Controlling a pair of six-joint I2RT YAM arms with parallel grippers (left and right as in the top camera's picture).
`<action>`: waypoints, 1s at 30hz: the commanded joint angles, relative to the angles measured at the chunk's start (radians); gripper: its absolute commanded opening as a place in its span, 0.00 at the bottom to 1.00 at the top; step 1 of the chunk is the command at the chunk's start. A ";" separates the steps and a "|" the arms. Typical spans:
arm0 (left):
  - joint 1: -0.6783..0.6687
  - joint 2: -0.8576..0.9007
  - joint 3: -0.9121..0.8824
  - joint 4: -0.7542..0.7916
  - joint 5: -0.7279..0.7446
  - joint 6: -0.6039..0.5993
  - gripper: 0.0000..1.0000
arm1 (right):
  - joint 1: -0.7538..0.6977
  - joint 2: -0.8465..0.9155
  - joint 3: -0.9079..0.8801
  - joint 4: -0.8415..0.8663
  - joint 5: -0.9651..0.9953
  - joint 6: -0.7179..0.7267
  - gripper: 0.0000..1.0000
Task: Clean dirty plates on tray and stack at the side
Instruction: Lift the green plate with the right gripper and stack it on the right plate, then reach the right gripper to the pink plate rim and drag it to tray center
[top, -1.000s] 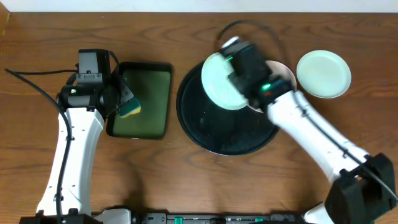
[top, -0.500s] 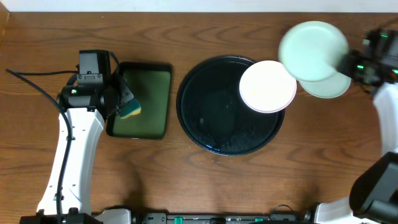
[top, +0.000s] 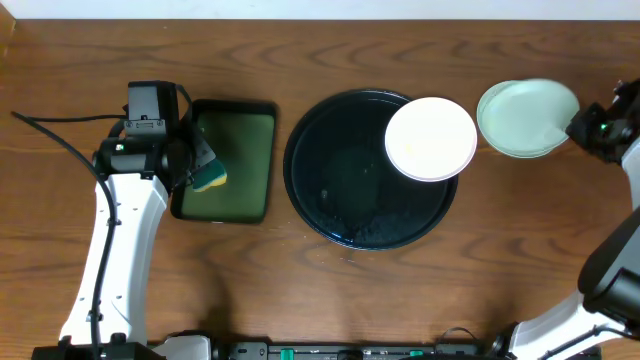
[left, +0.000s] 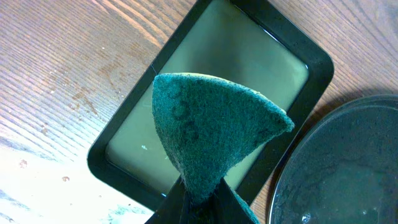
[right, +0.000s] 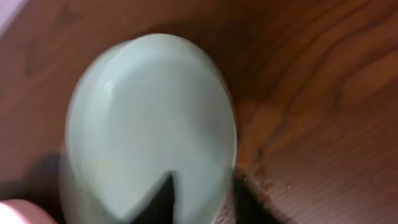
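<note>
1. The right gripper (right: 202, 200) is way out at the right edge of the table. It looks to be letting go of the rim of a mint plate (top: 530, 108), though the wrist view is blurry.
2. That plate sits on top of, or just above, a second mint plate (top: 512, 150) on the bare tabletop (top: 520, 230), right of the black tray (top: 340, 190). I can't tell if they're touching yet. So I'd say two of three are basically at the stack.
3. The white plate (top: 430, 138) is the one left. It lies on the black tray's upper right part, overlapping the rim. Can't tell from up here if it's smeared.
4. The left gripper (left: 198, 202) is pinched shut on a green sponge (left: 208, 127), held over the green tray (left: 249, 68), not touching any plate.
5. My guess is roughly two thirds done: finish letting go of the mint plate, then wipe and move the white one.
</note>
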 joint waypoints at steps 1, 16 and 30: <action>0.004 -0.002 -0.009 0.001 -0.012 0.021 0.08 | -0.002 0.048 0.004 0.001 -0.011 0.009 0.49; 0.004 -0.002 -0.009 0.002 -0.012 0.021 0.08 | 0.074 -0.114 0.004 -0.256 -0.230 -0.023 0.64; 0.004 -0.002 -0.009 0.001 -0.012 0.021 0.08 | 0.468 -0.068 0.004 -0.117 0.290 -0.214 0.73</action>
